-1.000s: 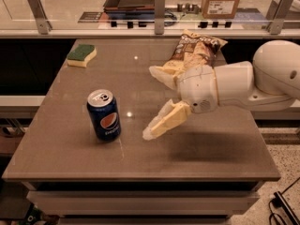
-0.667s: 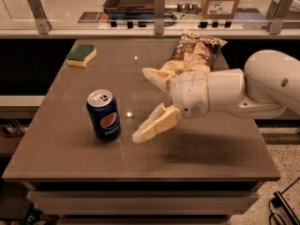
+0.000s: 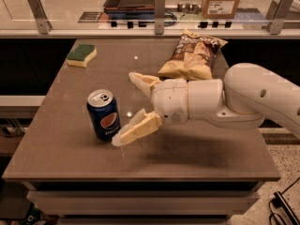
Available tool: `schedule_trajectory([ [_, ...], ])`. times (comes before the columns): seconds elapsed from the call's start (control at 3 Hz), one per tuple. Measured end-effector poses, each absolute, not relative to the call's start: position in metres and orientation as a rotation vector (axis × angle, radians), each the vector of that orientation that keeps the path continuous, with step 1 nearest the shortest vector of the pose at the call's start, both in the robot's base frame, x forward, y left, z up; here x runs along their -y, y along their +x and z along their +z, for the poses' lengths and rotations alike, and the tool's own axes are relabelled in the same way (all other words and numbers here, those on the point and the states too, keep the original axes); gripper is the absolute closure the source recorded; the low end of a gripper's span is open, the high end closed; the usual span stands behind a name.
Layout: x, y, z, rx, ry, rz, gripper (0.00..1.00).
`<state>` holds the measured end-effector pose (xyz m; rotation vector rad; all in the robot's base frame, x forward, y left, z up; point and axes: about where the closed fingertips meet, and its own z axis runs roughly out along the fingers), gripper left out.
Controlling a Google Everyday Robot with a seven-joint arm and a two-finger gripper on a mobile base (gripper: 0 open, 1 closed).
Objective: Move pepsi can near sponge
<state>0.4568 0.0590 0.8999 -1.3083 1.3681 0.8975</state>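
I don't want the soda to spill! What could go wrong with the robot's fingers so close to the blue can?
The gripper, fingers open, sits right of the upright dark-blue aluminium Pepsi can, its lower finger at the can's base. A nudge there might tip the can or shove it toward the brown table's left edge. The green-topped yellow sponge lies at the back left corner, so a loose grip might drop the can midway.

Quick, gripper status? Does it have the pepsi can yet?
Gripper: open and holding nothing. Its fingers are spread wide beside the upright pepsi can, low over the table, and are not closed on it.
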Motion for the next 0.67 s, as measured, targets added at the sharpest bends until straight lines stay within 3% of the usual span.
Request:
schedule_trajectory([
  [0.67, -0.092, 0.458, 0.895, -1.4, -1.234, 0.923, 0.0],
])
